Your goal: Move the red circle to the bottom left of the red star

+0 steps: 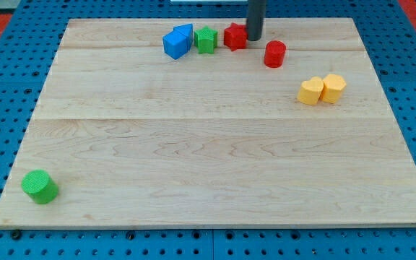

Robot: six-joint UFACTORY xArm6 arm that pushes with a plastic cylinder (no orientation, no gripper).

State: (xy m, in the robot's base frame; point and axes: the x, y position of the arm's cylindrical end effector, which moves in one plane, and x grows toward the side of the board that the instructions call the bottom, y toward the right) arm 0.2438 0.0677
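Wooden tabletop [215, 159] carries all blocks. Red circle [274, 54] lies near the view's top, right of and below the red star [235, 36]. My tip [255, 38] touches the star's right side; no claw is fitted, so no grasp state applies. Judged step: approach. Next, push the circle leftward beneath the star.

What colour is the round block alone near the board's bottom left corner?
Green; the green cylinder shows clearly in the camera view.

The small red star-shaped block [235, 36] lies flat, touching my tip [254, 38] on its left; the red circular block [274, 54] stands upright just lower right of it.
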